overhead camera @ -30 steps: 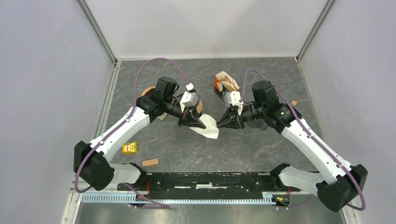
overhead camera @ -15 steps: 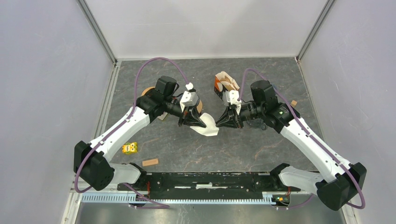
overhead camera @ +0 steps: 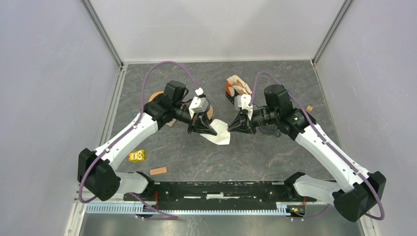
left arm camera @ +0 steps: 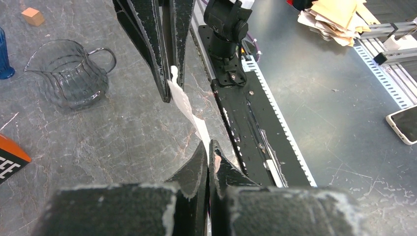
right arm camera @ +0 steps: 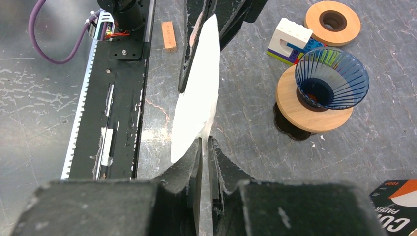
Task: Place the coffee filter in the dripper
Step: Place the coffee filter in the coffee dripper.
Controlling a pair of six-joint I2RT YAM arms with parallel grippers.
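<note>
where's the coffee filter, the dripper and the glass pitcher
coffee filter (right arm camera: 196, 98), right wrist view, middle of the white sheet
dripper (right arm camera: 344, 73), right wrist view, ribbed blue inner wall
glass pitcher (left arm camera: 69, 83), left wrist view, its ribbed body

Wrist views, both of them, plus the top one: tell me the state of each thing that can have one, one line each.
Coffee filter: folded flat, pinched at two opposite edges.
Left tool: shut on it.
Right tool: shut on it.
Dripper: upright on its wooden stand, empty.
Glass pitcher: upright, empty.
Filter box: open, papers showing.
</note>
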